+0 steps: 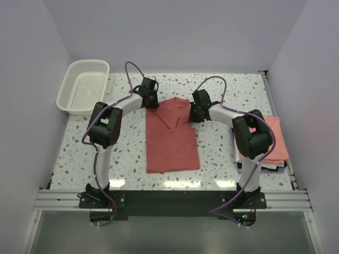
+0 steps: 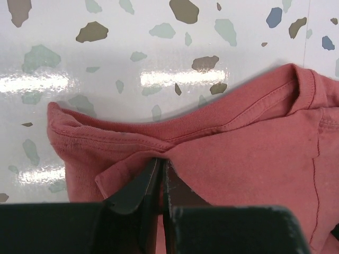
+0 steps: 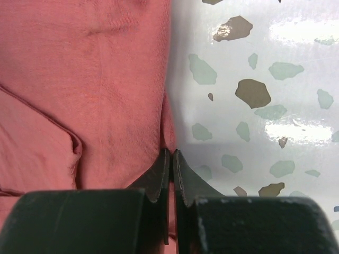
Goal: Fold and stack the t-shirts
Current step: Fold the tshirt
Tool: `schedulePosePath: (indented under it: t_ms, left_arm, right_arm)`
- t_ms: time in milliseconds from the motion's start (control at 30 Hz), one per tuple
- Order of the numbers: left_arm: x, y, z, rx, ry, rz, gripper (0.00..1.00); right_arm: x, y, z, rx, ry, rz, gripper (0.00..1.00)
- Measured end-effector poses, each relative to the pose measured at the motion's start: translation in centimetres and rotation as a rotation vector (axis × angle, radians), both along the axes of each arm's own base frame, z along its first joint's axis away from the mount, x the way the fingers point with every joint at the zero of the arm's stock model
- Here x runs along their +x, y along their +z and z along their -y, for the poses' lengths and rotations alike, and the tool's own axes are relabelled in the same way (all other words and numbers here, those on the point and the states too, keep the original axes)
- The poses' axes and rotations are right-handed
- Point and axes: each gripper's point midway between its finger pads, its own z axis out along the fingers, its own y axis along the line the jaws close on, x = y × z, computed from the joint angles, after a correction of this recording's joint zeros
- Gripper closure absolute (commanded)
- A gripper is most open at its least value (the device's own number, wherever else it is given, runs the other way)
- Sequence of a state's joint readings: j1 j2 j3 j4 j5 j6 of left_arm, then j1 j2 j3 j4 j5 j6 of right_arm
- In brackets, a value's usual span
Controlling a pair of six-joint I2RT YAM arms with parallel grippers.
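White walls [image 1: 175, 32] close in three sides of the speckled table [image 1: 127, 153]. Open tabletop shows to the left and right of the dusty red t-shirt [image 1: 172, 143], which lies partly folded at the centre. The left gripper [image 1: 152, 101] is pinched narrow on a fold of cloth at the shirt's far left corner, just below the collar seam. The right gripper [image 1: 194, 112] is clamped on the shirt's far right edge, with cloth showing between its fingers. A white basket [image 1: 85, 90] sits at the far left corner, close to the wall. Salmon t-shirts [image 1: 276, 138] are stacked at the table's right edge, partly hidden behind the right arm. How many there are cannot be told, and the layers beneath are too small to make out.
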State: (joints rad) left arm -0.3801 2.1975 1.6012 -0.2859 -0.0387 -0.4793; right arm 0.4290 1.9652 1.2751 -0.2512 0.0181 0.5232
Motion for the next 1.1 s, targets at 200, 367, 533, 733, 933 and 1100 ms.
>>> schedulePosePath:
  t_ms: [200,367,533,733,933,1100]
  left_arm:
    - [-0.1,0.1,-0.1,0.007,0.002,-0.006,0.87]
    - [0.1,0.5,-0.3,0.024,-0.007,-0.002,0.77]
    - [1.4,2.6,-0.1,0.021,-0.013,0.043,0.73]
    - [1.5,5.9,-0.2,0.004,-0.011,0.092,0.72]
    - [0.9,9.5,-0.3,-0.033,-0.004,0.138,0.72]
    - [-0.9,10.6,0.0,-0.087,-0.012,0.131,0.72]
  right_arm:
    - [-0.1,0.0,0.2,-0.003,-0.013,-0.005,0.83]
    - [-0.4,0.1,0.9,-0.023,-0.018,-0.018,0.63]
    - [-1.1,1.0,1.8,-0.054,-0.013,-0.033,0.58]
    - [-0.5,4.2,1.9,-0.057,-0.011,0.020,0.58]
    - [0.5,6.6,0.7,-0.032,0.013,0.077,0.58]
    - [0.6,7.4,-2.0,0.001,0.069,0.093,0.59]
